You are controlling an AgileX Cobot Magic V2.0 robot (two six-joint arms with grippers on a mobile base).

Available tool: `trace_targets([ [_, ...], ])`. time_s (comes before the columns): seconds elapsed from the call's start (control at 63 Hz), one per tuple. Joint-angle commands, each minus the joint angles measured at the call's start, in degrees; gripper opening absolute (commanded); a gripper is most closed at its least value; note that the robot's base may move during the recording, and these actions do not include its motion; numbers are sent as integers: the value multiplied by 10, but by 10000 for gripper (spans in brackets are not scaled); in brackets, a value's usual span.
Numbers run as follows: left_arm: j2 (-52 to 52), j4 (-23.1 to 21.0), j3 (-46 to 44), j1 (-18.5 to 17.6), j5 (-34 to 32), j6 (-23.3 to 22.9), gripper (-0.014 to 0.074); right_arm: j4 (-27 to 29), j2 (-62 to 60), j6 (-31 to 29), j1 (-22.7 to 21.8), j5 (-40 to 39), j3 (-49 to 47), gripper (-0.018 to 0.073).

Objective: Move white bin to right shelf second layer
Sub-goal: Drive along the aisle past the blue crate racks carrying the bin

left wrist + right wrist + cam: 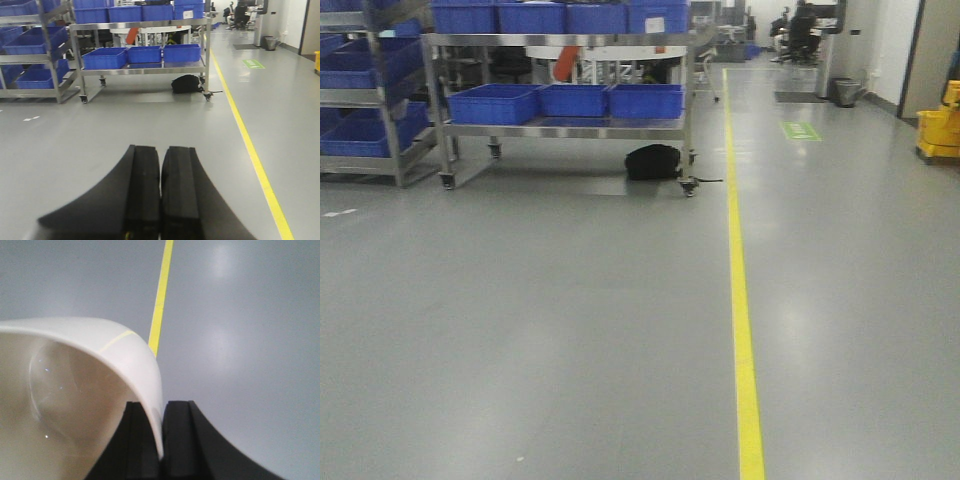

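My right gripper (161, 440) pinched the bin (75, 390) by its wall above the floor (250, 340), my left gripper (160, 195) sat clenched empty; pickup was done, placing on shelf layer 2, unseen, remained.

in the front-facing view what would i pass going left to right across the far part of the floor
blue crate rack → steel cart → yellow floor line → green floor mark → grey trash bin → yellow mop bucket

the right gripper (161, 440) pinches the white bin (75, 390) rim above grey floor (240, 340) with a yellow line (161, 295).
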Motion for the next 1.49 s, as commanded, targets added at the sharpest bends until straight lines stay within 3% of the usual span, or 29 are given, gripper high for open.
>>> trace_targets([
  [0.0, -8, -3, 21, -5, -48, -1, 85, 3, 1, -1, -3, -50, -18, 48],
  [1.477, -8, -3, 21, -5, -48, -1, 85, 3, 1, -1, -3, -50, -18, 48],
])
